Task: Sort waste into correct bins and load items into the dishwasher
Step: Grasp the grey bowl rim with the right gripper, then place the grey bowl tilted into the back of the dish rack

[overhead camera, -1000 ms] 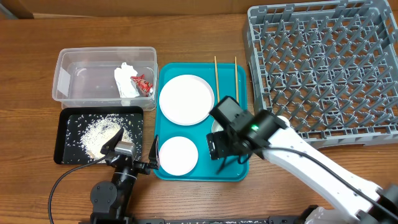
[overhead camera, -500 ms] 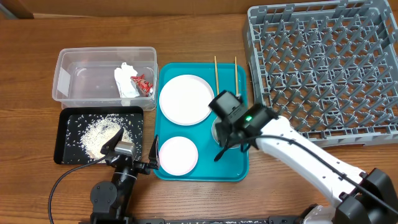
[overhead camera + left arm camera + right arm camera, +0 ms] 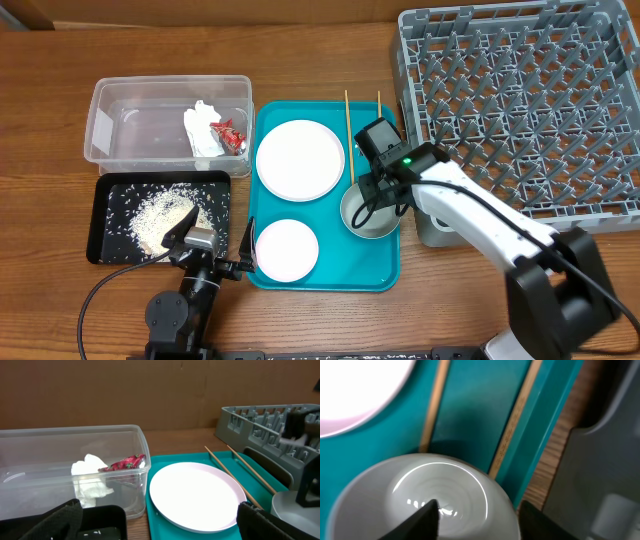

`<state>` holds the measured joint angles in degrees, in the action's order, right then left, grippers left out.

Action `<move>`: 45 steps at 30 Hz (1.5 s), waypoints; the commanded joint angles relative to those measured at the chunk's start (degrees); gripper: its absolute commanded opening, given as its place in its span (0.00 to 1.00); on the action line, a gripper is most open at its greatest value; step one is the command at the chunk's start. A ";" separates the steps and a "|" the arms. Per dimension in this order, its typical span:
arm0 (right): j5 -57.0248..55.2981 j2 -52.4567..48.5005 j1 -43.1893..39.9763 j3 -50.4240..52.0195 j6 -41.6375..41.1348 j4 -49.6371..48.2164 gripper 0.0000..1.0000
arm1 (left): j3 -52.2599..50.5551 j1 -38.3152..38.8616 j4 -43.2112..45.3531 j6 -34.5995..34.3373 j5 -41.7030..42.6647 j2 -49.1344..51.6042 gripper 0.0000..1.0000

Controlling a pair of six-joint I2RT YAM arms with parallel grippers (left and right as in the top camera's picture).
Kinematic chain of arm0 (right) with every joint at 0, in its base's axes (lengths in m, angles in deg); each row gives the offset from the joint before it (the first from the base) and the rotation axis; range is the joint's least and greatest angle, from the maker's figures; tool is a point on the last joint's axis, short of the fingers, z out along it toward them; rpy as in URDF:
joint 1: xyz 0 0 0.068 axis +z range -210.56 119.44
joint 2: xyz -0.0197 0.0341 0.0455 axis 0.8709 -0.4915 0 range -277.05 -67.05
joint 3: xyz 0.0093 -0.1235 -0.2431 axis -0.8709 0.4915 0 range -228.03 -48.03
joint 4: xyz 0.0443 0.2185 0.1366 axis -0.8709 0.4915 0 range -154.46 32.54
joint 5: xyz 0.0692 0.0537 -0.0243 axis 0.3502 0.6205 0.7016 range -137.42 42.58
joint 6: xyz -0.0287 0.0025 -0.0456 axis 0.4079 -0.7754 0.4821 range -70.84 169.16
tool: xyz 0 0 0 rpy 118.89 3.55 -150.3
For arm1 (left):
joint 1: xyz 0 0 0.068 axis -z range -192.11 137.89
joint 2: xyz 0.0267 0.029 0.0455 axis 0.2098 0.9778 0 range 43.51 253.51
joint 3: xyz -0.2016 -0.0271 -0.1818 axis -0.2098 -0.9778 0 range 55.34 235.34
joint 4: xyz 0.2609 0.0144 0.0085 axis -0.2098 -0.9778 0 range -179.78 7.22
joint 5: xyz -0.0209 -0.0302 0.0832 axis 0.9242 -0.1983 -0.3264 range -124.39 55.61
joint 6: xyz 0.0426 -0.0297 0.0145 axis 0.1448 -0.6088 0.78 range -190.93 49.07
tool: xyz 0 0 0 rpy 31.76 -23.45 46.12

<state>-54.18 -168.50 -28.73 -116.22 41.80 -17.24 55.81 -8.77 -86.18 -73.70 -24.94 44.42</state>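
Currently the right gripper [image 3: 480, 512] hangs over the bowl [image 3: 365, 218] with its jaws apart. They straddle the bowl's right rim, one finger inside and one outside, not closed on it. The bowl sits at the right side of the teal tray [image 3: 325, 275], just near of the chopsticks [image 3: 349, 130] and left of the rack [image 3: 520, 100]. The left gripper [image 3: 212, 235] gapes wide and empty between the black tray [image 3: 105, 245] and the teal one. The wrapper [image 3: 228, 135] lies in the tub [image 3: 130, 130] at far left, and its print is too small to read.
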 commanded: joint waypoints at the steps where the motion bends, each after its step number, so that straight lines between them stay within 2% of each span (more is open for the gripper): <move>1: 0.85 -2.60 -0.37 0.00 1.44 -0.07 0.46 | -0.20 -0.37 -0.02 0.90 0.66 -0.55 1.00; 3: 0.85 -2.93 -0.46 0.00 1.42 0.15 0.42 | -0.20 -0.37 -0.02 0.90 0.66 -0.55 1.00; 5: 0.85 -2.73 -0.46 -0.13 1.42 0.87 0.27 | -0.20 -0.37 -0.02 0.90 0.66 -0.55 1.00; 9: 0.85 -1.79 -0.46 -0.42 1.38 3.10 0.04 | -0.20 -0.37 -0.02 0.90 0.66 -0.55 1.00; 17: -1.20 6.84 -0.48 -5.31 -5.73 8.68 0.04 | -0.20 -0.37 -0.02 0.90 0.66 -0.55 1.00; 20: -9.35 12.15 -0.48 -6.78 -11.61 9.33 0.04 | -0.20 -0.37 0.00 0.90 0.66 -0.55 1.00; 24: -27.34 18.58 -0.92 -6.95 -16.35 7.63 0.04 | -0.20 -0.37 -0.02 0.90 0.66 -0.55 1.00; 27: -43.15 20.70 -2.23 -6.95 -16.87 4.02 0.04 | -0.20 -0.37 -0.02 0.90 0.66 -0.55 1.00; 30: -57.37 20.31 -4.79 -6.88 -16.68 -0.44 0.04 | -0.20 -0.37 -0.02 0.90 0.66 -0.55 1.00; 33: -63.98 18.86 -8.59 -6.88 -16.68 -4.07 0.04 | -0.20 -0.37 -0.02 0.90 0.66 -0.55 1.00; 41: -65.20 9.97 -21.11 -6.84 -16.48 -4.90 0.04 | -0.20 -0.37 -0.02 0.90 0.66 -0.55 1.00; 45: -65.18 5.51 -24.50 -6.84 -16.48 -5.20 0.04 | -0.20 -0.37 -0.02 0.90 0.66 -0.55 1.00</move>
<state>-116.87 -160.98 -51.85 -122.20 26.24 -22.09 55.81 -8.77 -86.18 -73.70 -24.94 44.42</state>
